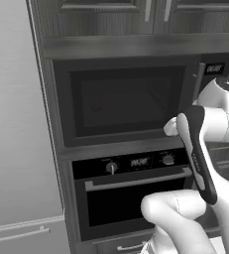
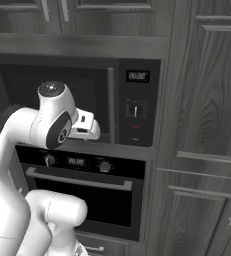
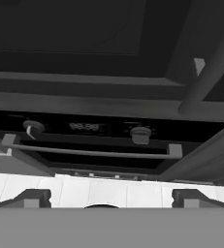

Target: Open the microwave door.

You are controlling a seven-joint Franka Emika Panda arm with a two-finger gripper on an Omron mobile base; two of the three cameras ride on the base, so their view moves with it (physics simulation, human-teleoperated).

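We're looking at a tall pale grey fridge (image 1: 14, 124) filling the far left, well off to the side of our fingers, and dark wood cabinet doors (image 2: 207, 125) standing on the other side. Between them sits the microwave (image 2: 79, 102), built into the dark wall unit, and its door (image 1: 123, 101) lies flat and shut, dark glass facing us, just ahead of and above our fingertips. The oven (image 1: 131, 191) sits directly under it, below the level of our hand, with its horizontal silver bar handle (image 3: 89, 152) running across beneath two knobs (image 3: 140, 134) and a small display. Now the slim vertical handle (image 2: 111, 105) on the microwave door: it stands just beside our hand, toward the control strip (image 2: 137, 102), apart from it, not touching. In the hand view that same bar slants across the upper right. And our gripper (image 3: 107, 197): the two dark fingertips (image 3: 32, 197) sit far apart at the bottom, spread wide, with nothing between them.
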